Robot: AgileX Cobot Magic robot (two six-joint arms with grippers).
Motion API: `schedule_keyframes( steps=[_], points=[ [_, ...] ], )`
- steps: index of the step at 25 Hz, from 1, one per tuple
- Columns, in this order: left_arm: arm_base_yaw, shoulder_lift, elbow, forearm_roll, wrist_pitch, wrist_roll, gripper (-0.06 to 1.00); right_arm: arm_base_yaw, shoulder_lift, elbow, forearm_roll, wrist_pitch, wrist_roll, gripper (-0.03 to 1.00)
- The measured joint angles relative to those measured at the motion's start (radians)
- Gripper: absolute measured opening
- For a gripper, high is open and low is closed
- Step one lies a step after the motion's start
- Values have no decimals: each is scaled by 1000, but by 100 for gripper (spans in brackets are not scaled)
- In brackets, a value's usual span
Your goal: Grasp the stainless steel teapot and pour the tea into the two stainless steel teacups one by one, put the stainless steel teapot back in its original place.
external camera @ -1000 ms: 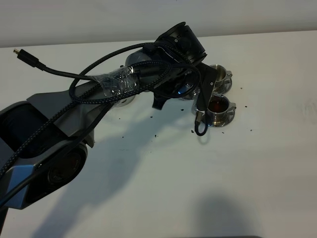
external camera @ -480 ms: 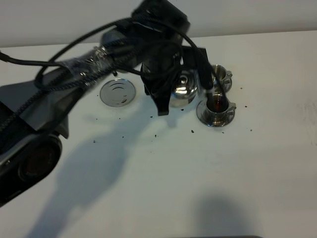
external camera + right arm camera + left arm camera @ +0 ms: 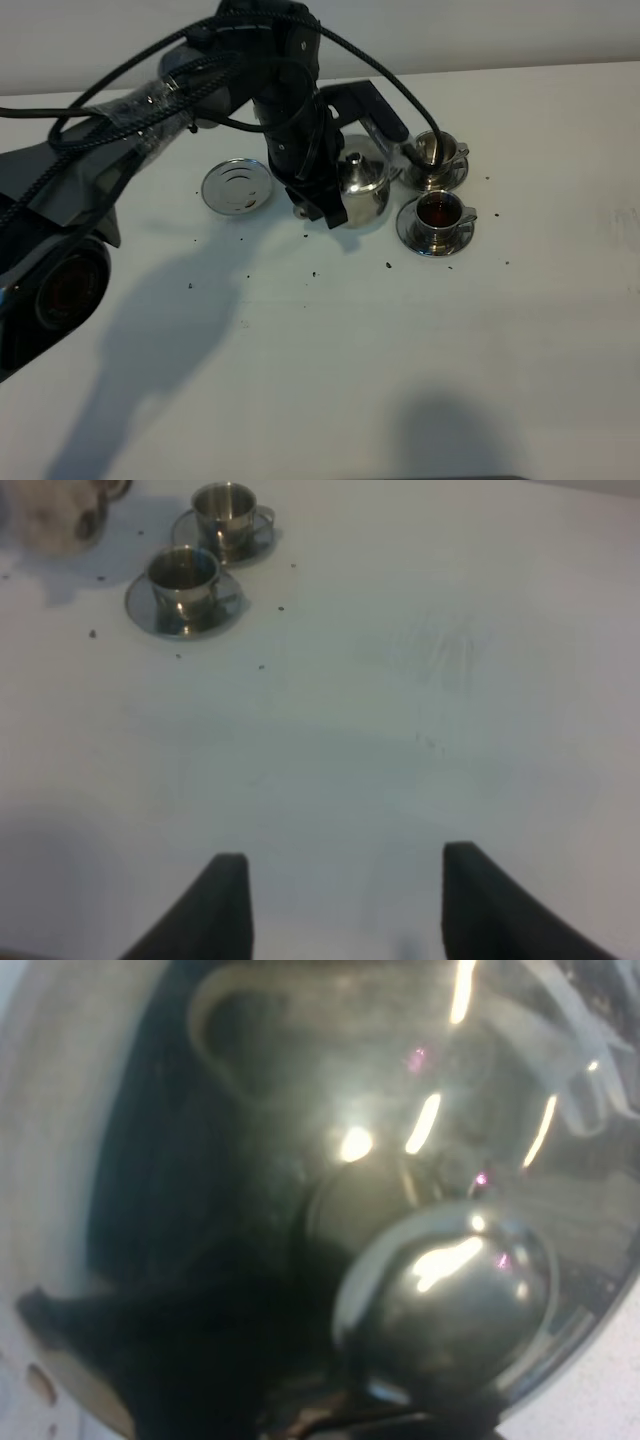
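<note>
The stainless steel teapot (image 3: 362,188) stands about upright just left of the two stainless steel teacups, its spout toward the far cup (image 3: 437,152). My left gripper (image 3: 328,203) is at its handle side, shut on it. In the left wrist view the teapot (image 3: 380,1160) and its lid knob (image 3: 450,1300) fill the picture. The near cup (image 3: 438,213) holds dark tea (image 3: 436,209); what the far cup holds I cannot tell. My right gripper (image 3: 345,900) hangs open above bare table, well away from the near cup (image 3: 182,575) and the far cup (image 3: 225,505).
A round steel disc (image 3: 236,186) lies on the white table (image 3: 400,350) left of the teapot. Dark specks are scattered around the cups. Cables loop over the left arm (image 3: 180,90). The table's back edge runs just behind the cups.
The left arm has swung back and to the left, uncovering the steel disc and the teapot. The teapot has come away from the near cup and stands more upright.
</note>
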Motion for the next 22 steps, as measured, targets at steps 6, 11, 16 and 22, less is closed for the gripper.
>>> schedule_keyframes(
  steps=[6, 11, 16, 22],
  points=[
    [0, 3, -47, 68, -8, 55, 22, 0, 0, 0, 0, 0, 0, 42],
    [10, 3, -83, 150, -97, 104, 22, 0, 0, 0, 0, 0, 0, 42],
    [35, 9, -84, 176, -221, 160, 22, 0, 0, 0, 0, 0, 0, 42],
    [39, 75, -84, 230, -375, 207, 22, 0, 0, 0, 0, 0, 0, 42]
  ],
)
